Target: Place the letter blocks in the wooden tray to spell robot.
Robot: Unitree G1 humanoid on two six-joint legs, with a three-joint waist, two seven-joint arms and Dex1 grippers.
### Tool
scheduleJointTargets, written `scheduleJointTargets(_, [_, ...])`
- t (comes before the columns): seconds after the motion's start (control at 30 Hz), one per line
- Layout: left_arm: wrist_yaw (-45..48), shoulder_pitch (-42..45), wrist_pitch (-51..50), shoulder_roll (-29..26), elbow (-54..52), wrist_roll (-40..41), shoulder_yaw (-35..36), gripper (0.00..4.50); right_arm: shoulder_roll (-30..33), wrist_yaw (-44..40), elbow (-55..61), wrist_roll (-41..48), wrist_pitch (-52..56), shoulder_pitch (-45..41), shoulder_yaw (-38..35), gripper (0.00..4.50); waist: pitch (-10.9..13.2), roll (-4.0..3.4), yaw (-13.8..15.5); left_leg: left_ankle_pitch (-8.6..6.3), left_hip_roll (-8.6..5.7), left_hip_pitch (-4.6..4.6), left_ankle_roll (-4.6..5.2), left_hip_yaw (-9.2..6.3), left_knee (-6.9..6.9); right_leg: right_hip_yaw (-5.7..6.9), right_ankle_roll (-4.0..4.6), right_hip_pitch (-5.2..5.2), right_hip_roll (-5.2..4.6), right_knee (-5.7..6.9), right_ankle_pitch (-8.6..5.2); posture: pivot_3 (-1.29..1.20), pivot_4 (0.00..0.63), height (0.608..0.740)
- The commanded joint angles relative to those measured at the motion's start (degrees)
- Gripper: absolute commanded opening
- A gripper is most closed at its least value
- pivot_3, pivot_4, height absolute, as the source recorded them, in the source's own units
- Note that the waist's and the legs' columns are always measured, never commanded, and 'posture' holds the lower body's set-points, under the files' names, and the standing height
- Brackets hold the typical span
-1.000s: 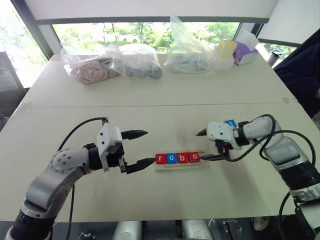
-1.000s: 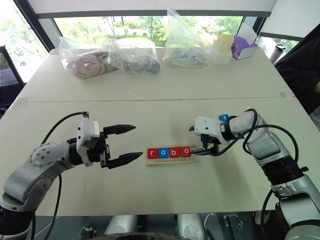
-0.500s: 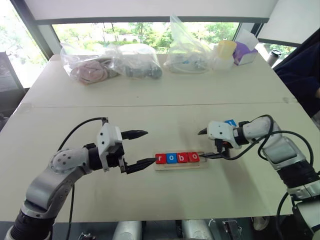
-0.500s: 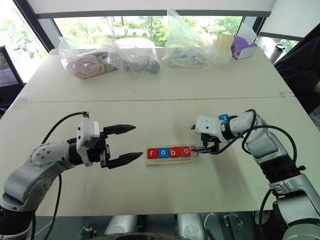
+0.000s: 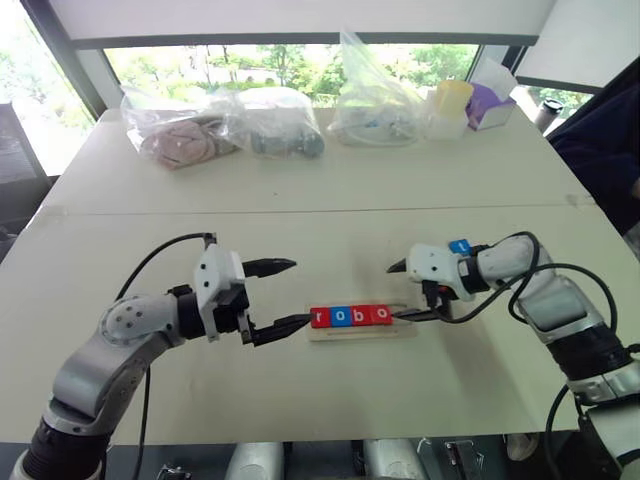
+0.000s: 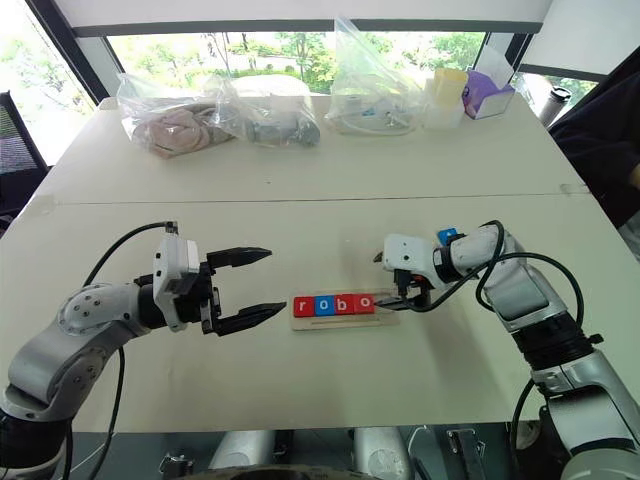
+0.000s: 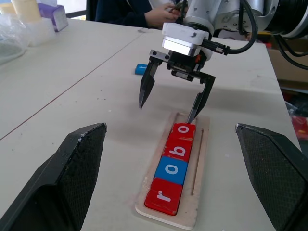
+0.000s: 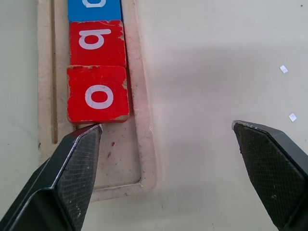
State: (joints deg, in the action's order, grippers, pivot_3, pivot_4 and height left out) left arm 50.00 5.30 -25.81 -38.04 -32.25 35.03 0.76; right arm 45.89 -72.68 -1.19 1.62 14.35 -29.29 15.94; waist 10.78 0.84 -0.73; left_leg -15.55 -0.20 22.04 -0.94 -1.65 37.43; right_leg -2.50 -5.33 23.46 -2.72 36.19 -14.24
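Letter blocks [image 5: 350,316] sit on a pale table [image 5: 330,180] beneath bright windows [image 5: 280,62].

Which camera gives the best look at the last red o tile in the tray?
The right wrist view: the red o tile sits large and sharp, with the wooden tray bare beyond it. The left wrist view shows it farther off, the head views tiny.

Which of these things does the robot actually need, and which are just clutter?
Needed:
wooden tray
four letter blocks in the tray, r-o-b-o
loose blue block

Clutter:
plastic bags
purple tissue box
yellow-lidded container
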Motion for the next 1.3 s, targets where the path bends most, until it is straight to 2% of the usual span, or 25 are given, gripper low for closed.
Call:
scheduleJointTargets(0.03, [-0.1,0.6,0.3,0.2,-1.0,0.3,0.0,4.50,-0.4,-0.1,2.2,1.2,0.2,-0.1,-0.8,4.44,0.0,0.00,0.0,0.00,0.00,0.00,0.00,0.00,0.00,0.00,0.00,0.00,0.00,0.00,0.00,0.00,0.150,0.740])
scheduleJointTargets(0.3, [-0.6,0.4,0.2,0.3,-1.3,0.3,0.1,4.50,2.9,1.2,0.1,-1.6,-3.3,-0.9,-2.4,4.44,0.0,0.00,0.1,0.00,0.00,0.00,0.00,0.01,0.00,0.00,0.00,0.00,0.00,0.00,0.00,0.00,0.150,0.740])
scheduleJointTargets(0.5, [-0.7,0.9,0.6,0.8,-0.6,-0.2,-0.4,4.50,3.3,3.8,1.2,3.0,2.8,-0.4,-8.3,4.44,0.0,0.00,0.0,0.00,-0.02,0.01,0.00,0.01,0.01,0.00,0.06,0.00,-0.03,-0.01,-0.03,0.00,0.150,0.740])
scheduleJointTargets(0.6, [-0.6,1.1,0.7,1.2,-0.6,-0.4,-0.6,4.50,1.3,8.9,0.1,4.0,6.8,-1.0,-11.5,4.44,0.0,0.00,-0.1,0.00,0.00,0.00,0.00,0.01,0.00,0.00,0.05,0.00,0.01,0.01,-0.03,0.00,0.150,0.740])
scheduleJointTargets(0.97, [0.1,1.5,1.0,1.6,0.2,-0.7,-1.2,4.50,-7.4,38.2,-2.3,0.1,31.1,-1.5,-21.0,4.44,0.0,-0.01,0.0,0.00,-0.03,0.10,-0.01,0.01,0.00,-0.03,0.06,0.08,-0.03,0.01,-0.02,0.00,0.150,0.740])
scheduleJointTargets(1.13, [0.5,1.8,1.1,1.6,0.6,-0.7,-1.2,4.50,-8.8,43.0,-1.6,0.4,35.5,-0.3,-22.5,4.44,0.0,-0.02,0.0,0.00,-0.03,0.11,0.00,0.01,-0.01,-0.03,0.03,0.08,0.00,0.01,-0.01,0.00,0.150,0.740])
scheduleJointTargets(1.3, [0.9,2.3,1.3,1.6,1.1,-0.8,-1.4,4.50,-9.7,44.3,-3.6,2.1,39.3,-0.2,-22.7,4.44,0.0,-0.02,-0.1,0.00,-0.03,0.11,0.00,0.02,-0.01,-0.03,-0.01,0.08,0.04,0.01,0.02,0.00,0.150,0.740])
